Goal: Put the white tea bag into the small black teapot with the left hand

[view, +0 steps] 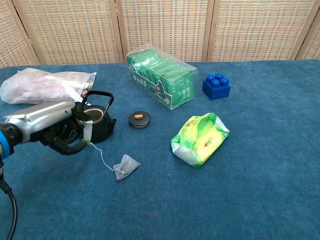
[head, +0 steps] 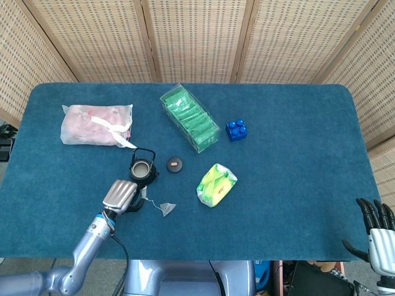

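On the blue table (head: 296,160), the left hand (head: 121,195) sits just below the small black teapot (head: 142,169), its fingers curled by a string leading to the white tea bag (head: 166,208) lying on the cloth. The teapot lid (head: 175,164) rests beside the pot. The right hand (head: 378,231) shows at the lower right edge, fingers spread.

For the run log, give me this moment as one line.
left hand: pinches tea bag tag, raised | white tea bag: on table, string slack | small black teapot: lid off | right hand: idle at edge
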Available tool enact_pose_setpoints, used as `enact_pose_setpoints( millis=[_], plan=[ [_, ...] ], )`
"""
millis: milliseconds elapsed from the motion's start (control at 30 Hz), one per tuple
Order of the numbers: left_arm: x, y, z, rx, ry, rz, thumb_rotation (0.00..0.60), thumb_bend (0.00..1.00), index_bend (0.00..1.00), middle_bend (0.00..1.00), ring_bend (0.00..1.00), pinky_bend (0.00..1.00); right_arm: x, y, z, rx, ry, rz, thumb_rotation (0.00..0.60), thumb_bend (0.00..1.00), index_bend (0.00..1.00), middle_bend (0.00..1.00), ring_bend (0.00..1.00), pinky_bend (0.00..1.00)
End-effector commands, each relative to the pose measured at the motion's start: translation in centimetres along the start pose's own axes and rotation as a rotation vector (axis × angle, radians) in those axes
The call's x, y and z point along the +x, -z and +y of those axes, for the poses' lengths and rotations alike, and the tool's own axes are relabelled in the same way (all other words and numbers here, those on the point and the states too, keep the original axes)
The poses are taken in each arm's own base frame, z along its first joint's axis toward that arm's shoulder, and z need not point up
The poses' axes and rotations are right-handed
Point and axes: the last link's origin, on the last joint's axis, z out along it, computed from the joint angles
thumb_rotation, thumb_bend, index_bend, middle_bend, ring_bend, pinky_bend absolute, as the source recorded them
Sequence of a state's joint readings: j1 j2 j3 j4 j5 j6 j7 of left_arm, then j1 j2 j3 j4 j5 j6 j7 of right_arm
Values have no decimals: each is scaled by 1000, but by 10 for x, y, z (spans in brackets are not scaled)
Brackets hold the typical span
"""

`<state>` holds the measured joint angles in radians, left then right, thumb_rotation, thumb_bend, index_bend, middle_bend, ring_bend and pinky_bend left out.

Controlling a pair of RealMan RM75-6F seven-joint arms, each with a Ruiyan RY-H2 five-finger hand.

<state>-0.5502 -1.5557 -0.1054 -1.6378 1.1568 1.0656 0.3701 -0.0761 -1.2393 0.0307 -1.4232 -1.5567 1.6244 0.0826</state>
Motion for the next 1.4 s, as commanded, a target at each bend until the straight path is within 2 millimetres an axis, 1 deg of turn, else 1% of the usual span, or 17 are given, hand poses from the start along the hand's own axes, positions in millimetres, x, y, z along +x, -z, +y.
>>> enact_pose_setpoints(
  millis=[33, 333, 533, 733, 1067, 1167, 1400],
  plan=[
    [16, 2, 2, -19, 27, 43, 600, 444, 657, 829, 734, 708, 0, 0, 0, 1, -3, 1, 600, 85, 115, 193, 34, 100],
    [47, 3, 13, -75, 108, 142, 600, 443, 658, 830, 734, 709, -1, 0, 2, -2, -8, 1, 600, 85, 115, 193, 34, 100],
    [62, 3, 21, -123, 192, 206, 600, 443, 659, 833, 734, 708, -2, -1, 3, -3, -9, 0, 600, 85, 115, 193, 34, 100],
    [72, 2, 23, -150, 214, 258, 600, 443, 659, 834, 734, 708, -2, -1, 3, -6, -9, -4, 600, 85, 115, 193, 34, 100],
    [91, -1, 20, -152, 239, 341, 600, 443, 660, 835, 734, 708, -4, -1, 4, -10, -6, -12, 600, 85, 114, 193, 34, 100],
    [106, -10, 13, -131, 225, 380, 600, 443, 661, 835, 734, 708, -3, -1, 4, -13, -5, -15, 600, 85, 115, 192, 34, 100],
    [114, -19, 10, -117, 207, 389, 600, 443, 661, 835, 734, 708, -4, -1, 3, -15, -5, -16, 600, 85, 115, 193, 34, 100]
  ],
)
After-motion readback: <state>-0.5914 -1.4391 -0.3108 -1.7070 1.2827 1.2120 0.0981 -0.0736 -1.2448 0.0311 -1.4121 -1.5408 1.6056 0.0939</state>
